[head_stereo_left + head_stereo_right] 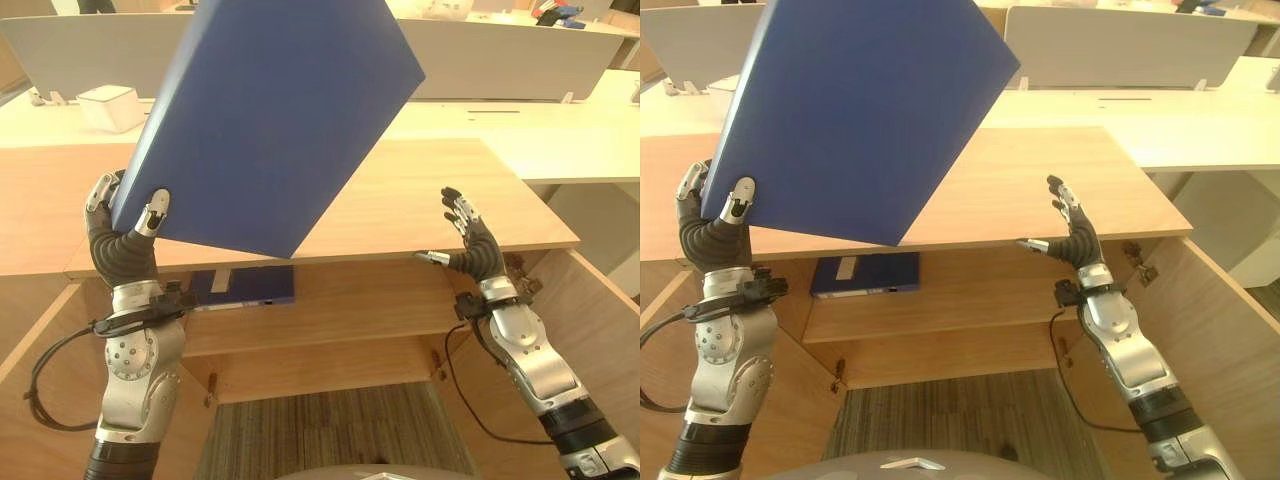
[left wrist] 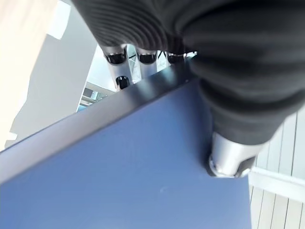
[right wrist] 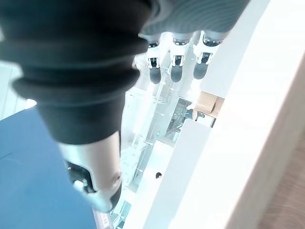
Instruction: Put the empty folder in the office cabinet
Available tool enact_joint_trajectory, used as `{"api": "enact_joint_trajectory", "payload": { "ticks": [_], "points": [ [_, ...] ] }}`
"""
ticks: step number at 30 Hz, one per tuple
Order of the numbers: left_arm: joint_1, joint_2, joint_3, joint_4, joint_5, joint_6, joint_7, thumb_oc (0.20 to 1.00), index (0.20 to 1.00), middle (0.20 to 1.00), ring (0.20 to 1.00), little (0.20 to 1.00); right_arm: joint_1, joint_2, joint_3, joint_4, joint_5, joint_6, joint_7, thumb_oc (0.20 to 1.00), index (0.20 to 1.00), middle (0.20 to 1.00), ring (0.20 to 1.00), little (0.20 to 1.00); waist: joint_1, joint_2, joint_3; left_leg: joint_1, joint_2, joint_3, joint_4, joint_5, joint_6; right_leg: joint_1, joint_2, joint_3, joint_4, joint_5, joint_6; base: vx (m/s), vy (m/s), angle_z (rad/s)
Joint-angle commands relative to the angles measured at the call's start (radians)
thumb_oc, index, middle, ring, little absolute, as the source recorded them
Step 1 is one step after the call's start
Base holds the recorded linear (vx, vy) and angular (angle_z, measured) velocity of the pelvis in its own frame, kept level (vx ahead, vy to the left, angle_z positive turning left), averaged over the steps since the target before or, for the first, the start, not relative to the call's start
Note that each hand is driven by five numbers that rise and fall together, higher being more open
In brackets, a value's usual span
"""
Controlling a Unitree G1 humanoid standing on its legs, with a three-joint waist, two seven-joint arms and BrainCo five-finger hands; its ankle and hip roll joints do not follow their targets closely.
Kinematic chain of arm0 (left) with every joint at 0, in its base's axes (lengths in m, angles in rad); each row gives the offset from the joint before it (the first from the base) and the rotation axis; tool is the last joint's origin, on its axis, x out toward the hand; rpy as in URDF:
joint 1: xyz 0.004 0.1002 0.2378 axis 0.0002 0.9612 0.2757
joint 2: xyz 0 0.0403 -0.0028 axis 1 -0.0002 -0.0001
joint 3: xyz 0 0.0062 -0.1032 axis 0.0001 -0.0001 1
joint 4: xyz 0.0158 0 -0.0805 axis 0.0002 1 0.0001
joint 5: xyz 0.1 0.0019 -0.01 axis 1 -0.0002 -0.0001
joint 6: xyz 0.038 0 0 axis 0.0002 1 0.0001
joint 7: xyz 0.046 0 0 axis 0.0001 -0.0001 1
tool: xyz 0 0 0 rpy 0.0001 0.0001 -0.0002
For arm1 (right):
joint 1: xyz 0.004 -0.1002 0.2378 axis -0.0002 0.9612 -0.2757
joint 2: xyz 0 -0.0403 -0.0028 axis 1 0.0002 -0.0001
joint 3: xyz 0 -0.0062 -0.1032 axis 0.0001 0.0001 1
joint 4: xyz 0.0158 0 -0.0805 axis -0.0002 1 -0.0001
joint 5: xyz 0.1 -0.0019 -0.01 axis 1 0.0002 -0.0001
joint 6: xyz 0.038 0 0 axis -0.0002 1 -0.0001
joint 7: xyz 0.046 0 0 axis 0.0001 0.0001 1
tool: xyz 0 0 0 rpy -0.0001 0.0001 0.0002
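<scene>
A big dark blue folder (image 1: 275,115) is held up tilted above the wooden cabinet top (image 1: 420,205). My left hand (image 1: 120,245) grips its lower left corner, thumb on the front face and fingers behind; the left wrist view shows the folder (image 2: 124,186) pinched the same way. My right hand (image 1: 468,240) is raised at the cabinet's front edge to the right, fingers straight, holding nothing and apart from the folder. The cabinet stands open below, with a wooden shelf (image 1: 340,310) inside.
Another blue folder (image 1: 865,272) lies flat on the shelf at its left. The cabinet's open doors (image 1: 600,330) stand at either side. White desks with grey dividers (image 1: 500,55) and a white box (image 1: 108,105) lie behind.
</scene>
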Motion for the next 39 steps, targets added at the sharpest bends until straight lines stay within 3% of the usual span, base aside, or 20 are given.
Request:
{"api": "enact_joint_trajectory", "payload": {
  "ticks": [1,7,18,23,26,39],
  "points": [
    [-0.096,0.052,-0.043,0.006,-0.126,-0.049,-0.074,0.2,0.2,0.2,0.2,0.2,-0.091,0.041,-0.021,0.023,0.083,-0.065,-0.046,1.0,1.0,1.0,1.0,1.0,0.007,-0.067,-0.027,-0.04,0.015,-0.044,-0.011,-0.011,0.033,0.065,-0.142,0.007,0.004,-0.038,0.099,0.0,0.0,0.0],
    [-0.099,0.023,-0.137,0.025,-0.256,-0.011,-0.139,0.2,0.2,0.2,0.2,0.2,-0.19,0.089,0.034,0.098,0.243,-0.055,-0.042,1.0,1.0,1.0,1.0,1.0,0.017,-0.07,-0.023,-0.039,0.011,-0.047,-0.011,-0.011,0.036,0.064,-0.143,0.008,0.004,-0.032,0.097,0.0,0.0,0.0],
    [-0.11,0.027,-0.191,0.015,-0.29,0.012,-0.148,0.2,0.2,0.2,0.2,0.2,-0.342,0.125,0.155,0.099,0.508,-0.033,0.014,1.0,1.0,1.0,1.0,1.0,0.026,-0.075,-0.022,-0.041,0.012,-0.044,-0.011,-0.007,0.033,0.061,-0.139,0.015,0.003,-0.029,0.093,0.0,0.0,0.0],
    [-0.108,0.032,-0.189,0.007,-0.295,0.015,-0.155,0.2,0.2,0.2,0.2,0.2,-0.37,0.086,0.181,0.048,0.603,-0.021,0.071,1.0,1.0,1.0,1.0,1.0,0.026,-0.078,-0.022,-0.044,0.013,-0.045,-0.011,-0.005,0.031,0.058,-0.138,0.014,0.003,-0.028,0.091,0.0,0.0,0.0],
    [-0.097,0.039,-0.194,-0.009,-0.31,0.011,-0.185,0.2,0.2,0.2,0.2,0.2,-0.374,0.005,0.18,0.049,0.693,-0.023,0.137,1.0,1.0,1.0,1.0,1.0,0.027,-0.082,-0.023,-0.049,0.014,-0.049,-0.011,-0.002,0.028,0.057,-0.137,0.007,0.004,-0.027,0.093,0.0,0.0,0.01],
    [-0.094,0.044,-0.154,-0.015,-0.288,-0.011,-0.222,0.2,0.2,0.2,0.2,0.2,-0.219,-0.133,0.058,0.025,0.691,-0.027,0.219,1.0,1.0,1.0,1.0,1.0,0.01,-0.074,-0.03,-0.048,0.017,-0.046,-0.011,-0.002,0.025,0.054,-0.134,0.006,0.004,-0.03,0.097,0.0,0.0,0.0]
  ]
}}
